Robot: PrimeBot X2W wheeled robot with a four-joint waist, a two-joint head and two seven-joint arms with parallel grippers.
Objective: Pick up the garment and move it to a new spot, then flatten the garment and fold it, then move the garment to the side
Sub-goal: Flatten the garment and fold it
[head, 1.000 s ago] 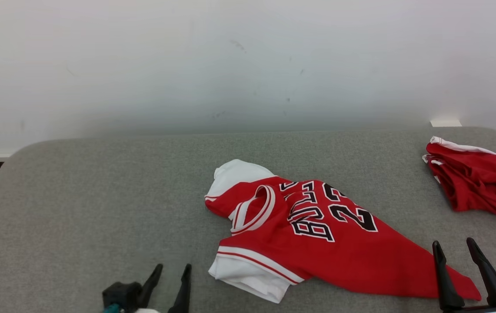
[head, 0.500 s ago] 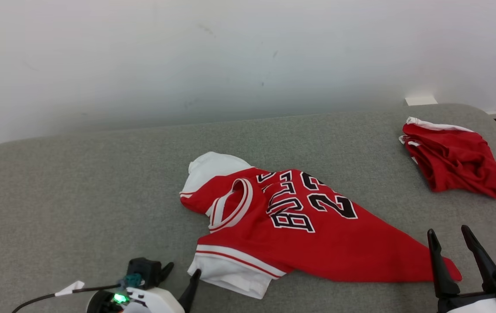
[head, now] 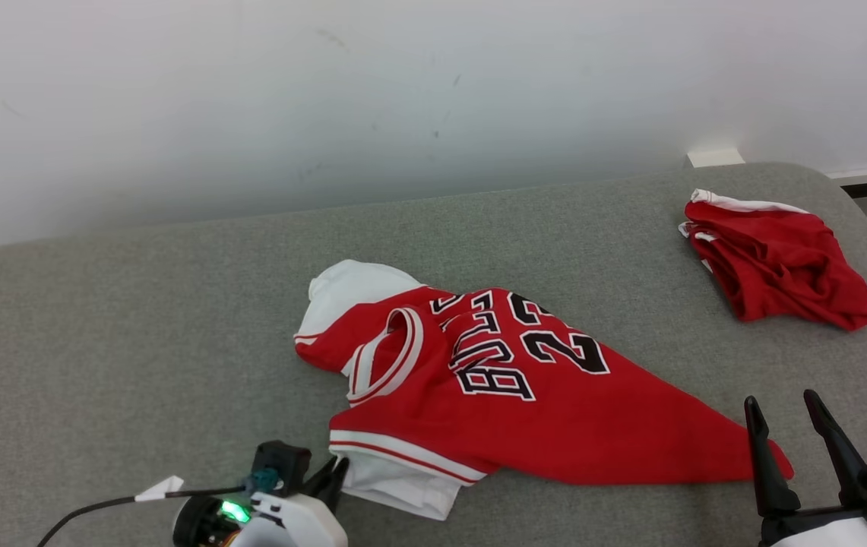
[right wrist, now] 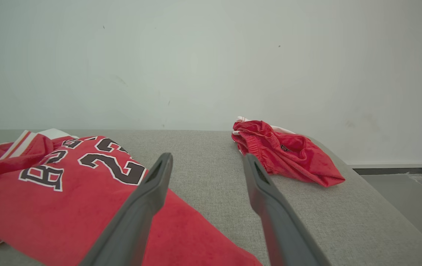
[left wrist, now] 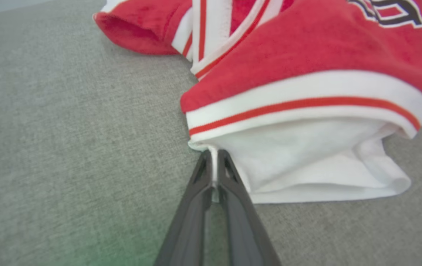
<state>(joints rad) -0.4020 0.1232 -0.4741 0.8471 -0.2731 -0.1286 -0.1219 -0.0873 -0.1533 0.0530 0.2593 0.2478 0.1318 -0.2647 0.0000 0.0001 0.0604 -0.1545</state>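
Just left of the garment [head: 524,403], at its near corner, the left gripper [head: 336,469] is seen with its two dark fingers drawn almost together. In the left wrist view a thin edge of the white sleeve [left wrist: 307,166] is pinched between their tips. The garment, a red jersey with black lettering and the number 23, is spread crumpled on the grey padded surface [head: 137,319], with its neckline turned to the left and its body tapered to a point on the right. Just beside that point the right gripper [head: 783,433] is held with its fingers wide apart and nothing between them. Farther right, well apart from the garment, a red cloth bundle [head: 775,266] is left bunched.
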